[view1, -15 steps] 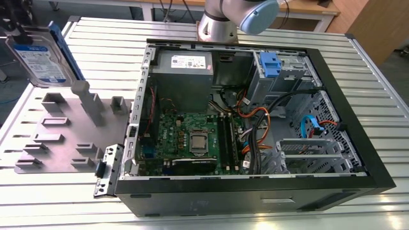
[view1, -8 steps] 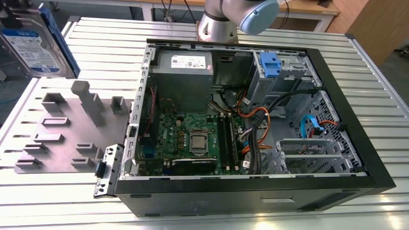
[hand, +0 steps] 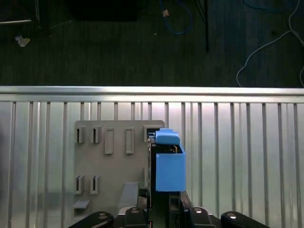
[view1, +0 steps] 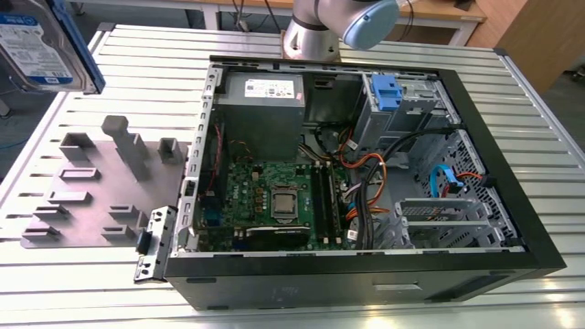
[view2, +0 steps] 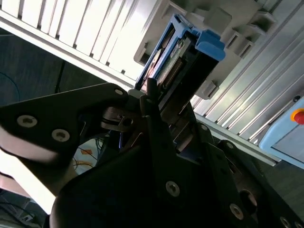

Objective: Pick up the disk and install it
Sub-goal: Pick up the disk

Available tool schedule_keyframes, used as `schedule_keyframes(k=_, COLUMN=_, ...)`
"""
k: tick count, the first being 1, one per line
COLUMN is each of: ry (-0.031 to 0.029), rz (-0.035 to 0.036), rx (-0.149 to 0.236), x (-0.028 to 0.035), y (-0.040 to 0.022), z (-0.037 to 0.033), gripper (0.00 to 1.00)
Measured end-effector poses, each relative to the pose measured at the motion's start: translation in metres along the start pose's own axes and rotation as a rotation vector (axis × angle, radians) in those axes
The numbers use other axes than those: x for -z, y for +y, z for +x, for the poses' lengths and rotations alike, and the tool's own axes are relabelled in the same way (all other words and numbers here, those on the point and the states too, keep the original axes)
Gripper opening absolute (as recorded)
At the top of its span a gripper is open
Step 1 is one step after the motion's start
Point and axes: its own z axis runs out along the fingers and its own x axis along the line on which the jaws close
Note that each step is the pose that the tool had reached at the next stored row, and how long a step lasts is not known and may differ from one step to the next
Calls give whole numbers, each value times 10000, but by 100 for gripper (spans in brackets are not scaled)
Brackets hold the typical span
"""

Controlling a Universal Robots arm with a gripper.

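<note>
Exterior view: the disk hangs in the air at the upper corner on the exterior view's left, label facing the camera, over the edge of the slatted bench and well apart from the open computer case. Between the two, a grey plate with upright pegs lies flat on the bench; a small black bracket sits just beside the case's near corner. Inside the case are a grey power supply, a blue tab on a metal cage, a green motherboard and loose cables draped across the drive space. The arm rises behind the case.

In the second wrist view the black pincer pinches the disk edge-on, with its connector end and blue rail showing; a pale blue box with a red button stands off the bench.

In the first wrist view the disk hangs over the plate, with dark floor beyond the bench.
</note>
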Motion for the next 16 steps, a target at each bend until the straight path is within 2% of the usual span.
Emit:
schedule_keyframes(k=4, ry=0, rz=1, rx=0, x=176, y=8, z=-6, gripper=35)
schedule_keyframes(k=6, ry=0, rz=0, rx=0, x=242, y=10, z=-9, gripper=35)
schedule_keyframes(k=12, ry=0, rz=0, rx=1, x=250, y=10, z=-9, gripper=35)
schedule_keyframes(k=16, ry=0, rz=0, rx=0, x=251, y=-31, z=-10, gripper=35)
